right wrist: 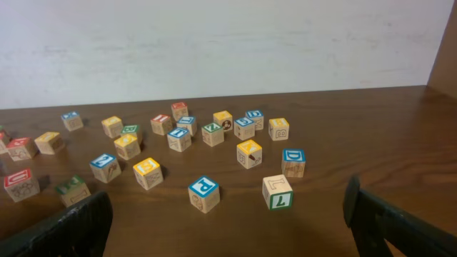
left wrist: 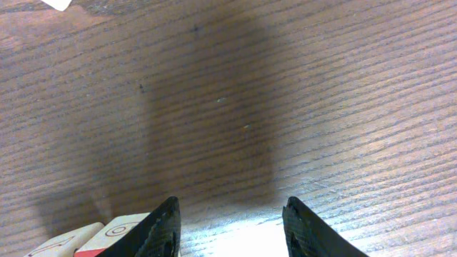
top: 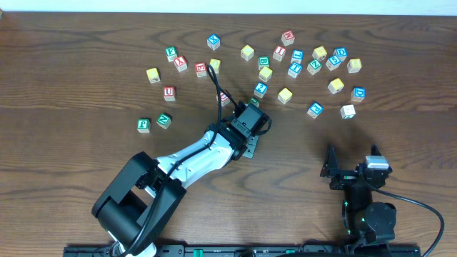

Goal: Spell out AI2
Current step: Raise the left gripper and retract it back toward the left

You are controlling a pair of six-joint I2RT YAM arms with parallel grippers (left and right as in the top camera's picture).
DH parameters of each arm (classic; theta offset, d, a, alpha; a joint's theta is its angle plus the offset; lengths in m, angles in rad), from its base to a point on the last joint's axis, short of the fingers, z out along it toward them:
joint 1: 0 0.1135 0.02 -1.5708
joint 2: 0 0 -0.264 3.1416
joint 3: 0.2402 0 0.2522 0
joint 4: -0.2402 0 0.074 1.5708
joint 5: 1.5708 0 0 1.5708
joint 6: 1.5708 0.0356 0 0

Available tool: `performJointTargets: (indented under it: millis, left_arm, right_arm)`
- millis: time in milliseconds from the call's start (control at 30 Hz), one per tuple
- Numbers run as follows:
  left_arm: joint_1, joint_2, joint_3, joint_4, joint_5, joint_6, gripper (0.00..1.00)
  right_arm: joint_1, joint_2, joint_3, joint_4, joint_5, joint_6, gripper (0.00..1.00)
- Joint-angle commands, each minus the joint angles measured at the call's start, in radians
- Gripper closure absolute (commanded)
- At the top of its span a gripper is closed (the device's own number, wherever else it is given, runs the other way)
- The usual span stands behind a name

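Many lettered wooden blocks [top: 285, 95] lie scattered across the far half of the table; most letters are too small to read. My left gripper [top: 253, 105] reaches into the middle of the scatter, next to a blue-faced block [top: 260, 89]. In the left wrist view its jaws [left wrist: 230, 218] are open over bare wood, with a red-edged block [left wrist: 114, 230] just outside the left finger. My right gripper [top: 352, 158] is open and empty at the near right. In the right wrist view its jaws [right wrist: 228, 214] face a blue P block [right wrist: 203, 193] and a green-edged block [right wrist: 277, 191].
Red and green blocks [top: 163, 120] lie at the left of the scatter. A blue block [top: 315, 109] and a pale block [top: 348, 111] lie nearest the right arm. A white wall [right wrist: 214, 43] stands behind the table's far edge.
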Motion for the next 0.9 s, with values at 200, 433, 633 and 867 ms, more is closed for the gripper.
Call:
performJointTargets:
  millis: [200,433,633,867]
  left_arm:
    - [0.004,0.006,-0.009,0.006,-0.063,-0.021,0.54]
    - [0.004,0.006,-0.009,0.013,-0.069,-0.021,0.54]
    - [0.004,-0.008,-0.002,0.021,-0.071,-0.020,0.54]
    - [0.004,-0.092,0.063,0.024,-0.073,0.027,0.45]
  right_arm:
    - [-0.010,-0.005,-0.001,-0.005,0.001,-0.002,0.01]
    - [-0.010,-0.005,-0.001,-0.005,0.001,-0.002,0.01]
    - [-0.010,-0.005,-0.001,-0.005,0.001,-0.002,0.01]
    - [-0.010,-0.005,-0.001,-0.005,0.001,-0.002,0.01]
